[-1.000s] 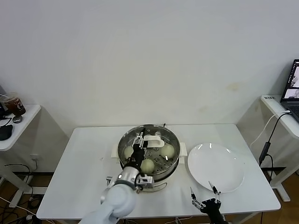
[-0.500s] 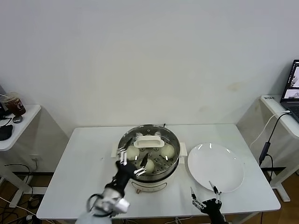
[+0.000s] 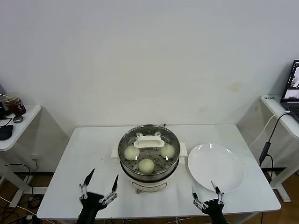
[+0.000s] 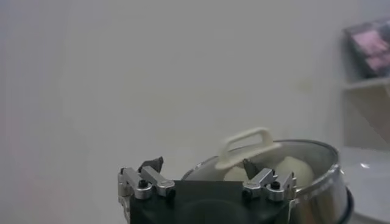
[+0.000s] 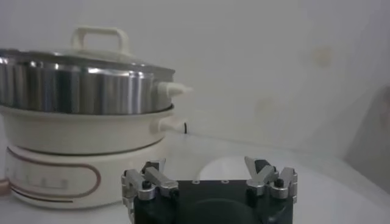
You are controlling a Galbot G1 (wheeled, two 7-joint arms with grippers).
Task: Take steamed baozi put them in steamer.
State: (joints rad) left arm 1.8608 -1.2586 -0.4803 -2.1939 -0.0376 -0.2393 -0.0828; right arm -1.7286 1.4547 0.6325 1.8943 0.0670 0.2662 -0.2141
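1. Head view shows the steamer (image 3: 149, 156) at the centre of the frame on the white counter (image 3: 93, 154), with three steamed baozi (image 3: 146, 165) visible on its perforated tray and a white handle (image 3: 149, 141) lying across the far part of the pot. A fourth bun is not clearly seen; that handle may hide it.
2. What has changed: a second ago the left end effector (image 3: 98, 185) was at the handle of the glass lid on the pot. Now it has pulled back to the lower left of the frame, short of the steamer and clear of it, fingers spread wide and holding nothing.
3. Left wrist view agrees: both fingers (image 4: 146, 181) stand apart with no bun between them, and two buns show through the steamer's lid beyond.
4. The right end effector (image 3: 206, 196) is parked at the lower right of the frame, near the front edge of the plate (image 3: 216, 167). It too is spread wide and empty.
5. The plate carries no buns, and none lie on the counter.
6. My judgement: the lid has been set on the pot and its handle released, so the loading looks finished or nearly so.
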